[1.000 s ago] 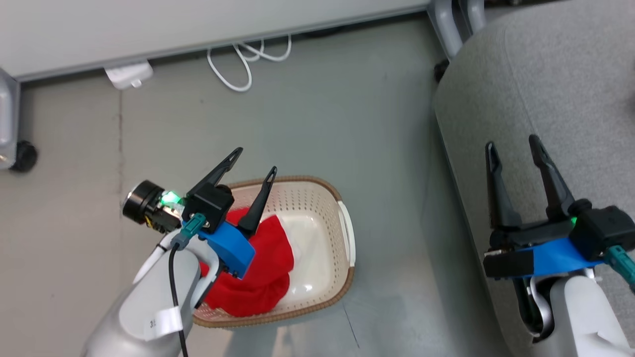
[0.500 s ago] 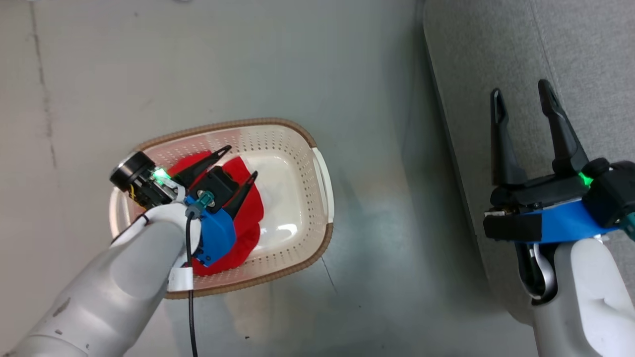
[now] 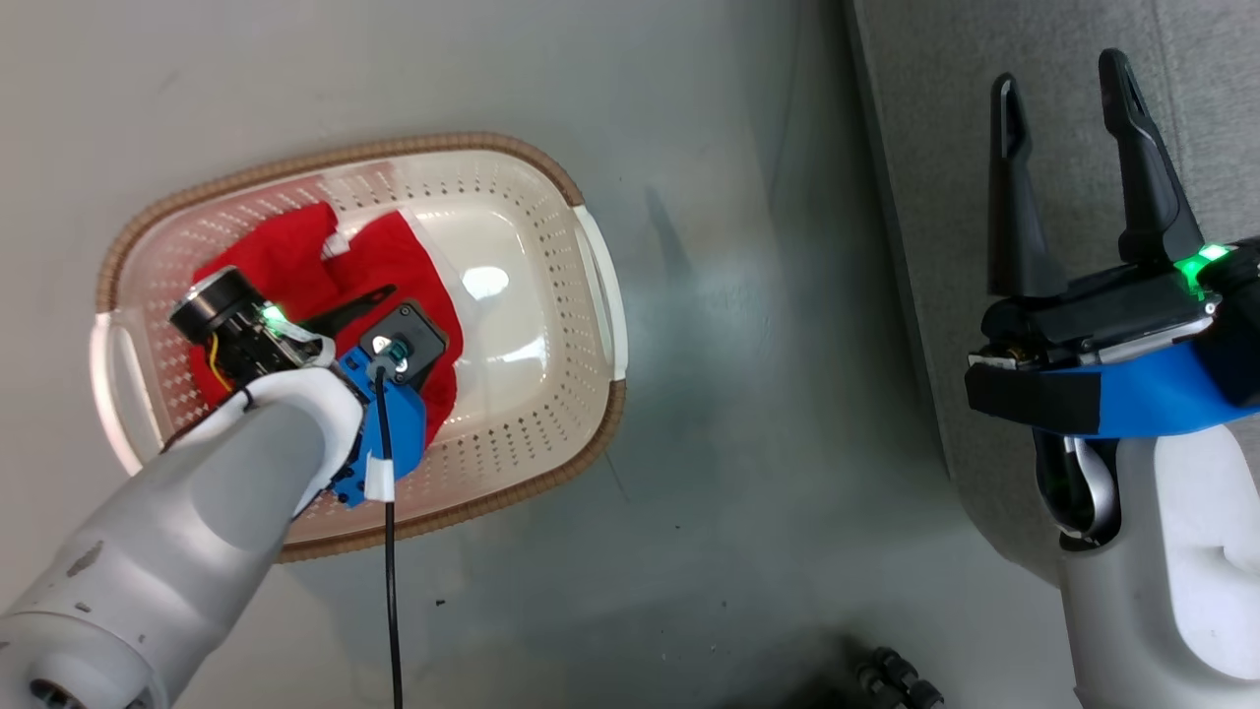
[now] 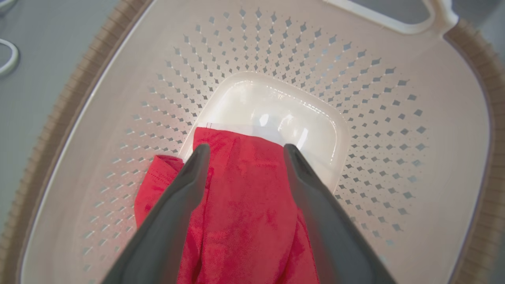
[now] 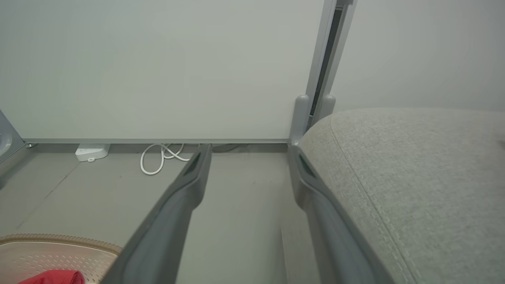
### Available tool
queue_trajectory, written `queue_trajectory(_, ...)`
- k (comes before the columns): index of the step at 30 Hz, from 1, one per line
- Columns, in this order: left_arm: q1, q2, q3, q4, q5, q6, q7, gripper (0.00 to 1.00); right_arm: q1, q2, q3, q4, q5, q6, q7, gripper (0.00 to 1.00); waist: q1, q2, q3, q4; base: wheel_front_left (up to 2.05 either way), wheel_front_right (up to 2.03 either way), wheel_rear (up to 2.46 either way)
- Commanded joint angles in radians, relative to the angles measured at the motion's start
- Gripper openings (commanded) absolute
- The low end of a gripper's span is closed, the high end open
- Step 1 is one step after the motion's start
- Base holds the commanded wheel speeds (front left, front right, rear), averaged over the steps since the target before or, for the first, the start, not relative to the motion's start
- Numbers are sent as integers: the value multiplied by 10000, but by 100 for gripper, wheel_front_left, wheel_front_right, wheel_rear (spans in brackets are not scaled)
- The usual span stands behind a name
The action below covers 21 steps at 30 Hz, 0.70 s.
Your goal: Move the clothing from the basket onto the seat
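Note:
The cream basket (image 3: pixel 591 266) with its brown rim stands on the floor at the left. Red clothing (image 3: pixel 285 261) with white trim lies bunched in its left half. My left gripper (image 3: pixel 409 313) reaches down into the basket. In the left wrist view this gripper (image 4: pixel 245 152) is open, its two fingers astride a fold of the clothing (image 4: pixel 244 205), their tips still above the clothing. My right gripper (image 3: pixel 1061 84) stands open and empty over the edge of the grey seat (image 3: pixel 945 118). The right wrist view shows the seat (image 5: pixel 414 177) beside the open right gripper (image 5: pixel 248 152).
Grey floor (image 3: pixel 748 414) separates basket and seat. By the pale wall panel lie a white cable (image 5: pixel 158 159) and a white power strip (image 5: pixel 92 152). A grey post (image 5: pixel 302 118) stands at the seat's far corner. Dark round parts (image 3: pixel 891 679) show at the bottom edge.
The head view has tilted down, so the whole picture has shifted. My left gripper has come down from above the basket's rim into it, over the red clothing. Both grippers stay open.

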Motion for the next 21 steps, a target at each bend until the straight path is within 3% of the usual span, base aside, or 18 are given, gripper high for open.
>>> queue_trajectory(1, -234, 167, -39, -4, 35, -8, 239, 100, -246, 13, 35, -98, 61, 1, -6, 100, -2, 0, 465, -167, 0, 0, 0)
queue_trajectory(21, -1371, 1049, -62, -85, 793, -7, 3793, 100, -748, 14, 318, -1163, 58, 1, -5, 100, -2, 0, 2735, -587, 0, 0, 0)
